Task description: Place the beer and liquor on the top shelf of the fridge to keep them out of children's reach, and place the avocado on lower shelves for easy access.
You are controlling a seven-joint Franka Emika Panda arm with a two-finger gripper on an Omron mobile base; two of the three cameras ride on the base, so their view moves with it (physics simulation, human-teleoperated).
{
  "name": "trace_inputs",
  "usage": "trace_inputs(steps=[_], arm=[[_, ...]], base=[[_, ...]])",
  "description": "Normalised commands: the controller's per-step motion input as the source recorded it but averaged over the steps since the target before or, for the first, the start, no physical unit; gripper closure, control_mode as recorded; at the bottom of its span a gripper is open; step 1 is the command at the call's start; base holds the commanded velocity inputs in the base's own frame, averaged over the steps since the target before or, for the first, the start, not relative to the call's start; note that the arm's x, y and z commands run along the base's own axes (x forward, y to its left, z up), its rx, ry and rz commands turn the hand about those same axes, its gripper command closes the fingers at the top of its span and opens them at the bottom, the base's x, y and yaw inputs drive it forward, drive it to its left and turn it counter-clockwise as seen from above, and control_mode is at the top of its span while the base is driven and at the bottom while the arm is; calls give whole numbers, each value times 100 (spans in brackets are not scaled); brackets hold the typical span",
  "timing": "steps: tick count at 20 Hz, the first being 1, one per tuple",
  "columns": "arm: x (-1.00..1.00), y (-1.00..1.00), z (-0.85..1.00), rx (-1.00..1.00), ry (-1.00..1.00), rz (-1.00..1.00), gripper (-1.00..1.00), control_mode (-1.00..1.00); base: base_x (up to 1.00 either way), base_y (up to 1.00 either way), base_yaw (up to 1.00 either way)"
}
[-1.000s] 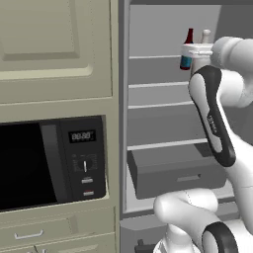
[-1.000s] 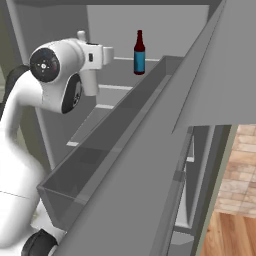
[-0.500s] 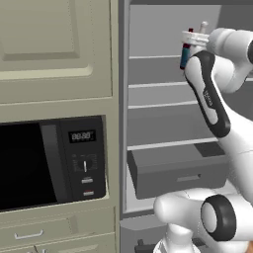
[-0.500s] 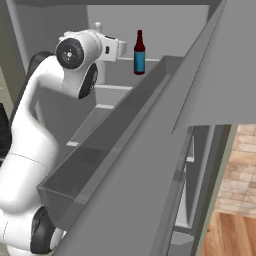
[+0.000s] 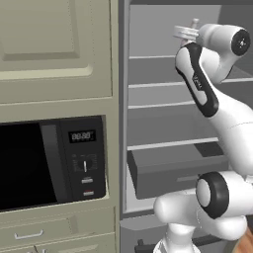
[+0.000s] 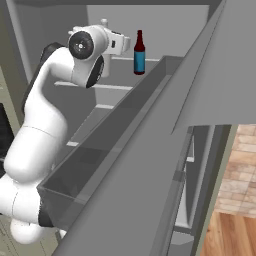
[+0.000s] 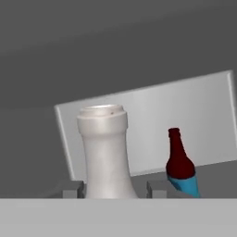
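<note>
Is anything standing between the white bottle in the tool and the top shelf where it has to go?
Nothing visible blocks it. The white bottle sits between the tool's fingertips, above the top shelf. The beer bottle already stands on that shelf, off to one side and apart.

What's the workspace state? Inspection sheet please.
Surface: top shelf of the open fridge, thin grey board.
Job's things: beer bottle stands upright on the top shelf; white liquor bottle upright between the fingers; avocado: nothing seen.
Clutter: nothing seen.
Grippers: gripper shut on the white liquor bottle, at top-shelf height.
Cables: nothing seen.
Surroundings: black microwave in cream cabinets left of the fridge; dark grey drawer box; wood floor.
</note>
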Motion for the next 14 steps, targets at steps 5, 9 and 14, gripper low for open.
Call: trace_inputs(steps=[5, 9, 14], arm=[[47, 0, -22, -6, 0, 0, 100, -100], [39, 0, -32, -14, 0, 0, 100, -100], [37, 0, -28, -14, 0, 0, 100, -100]], base=[[0, 0, 0], [0, 0, 0], [0, 0, 0]])
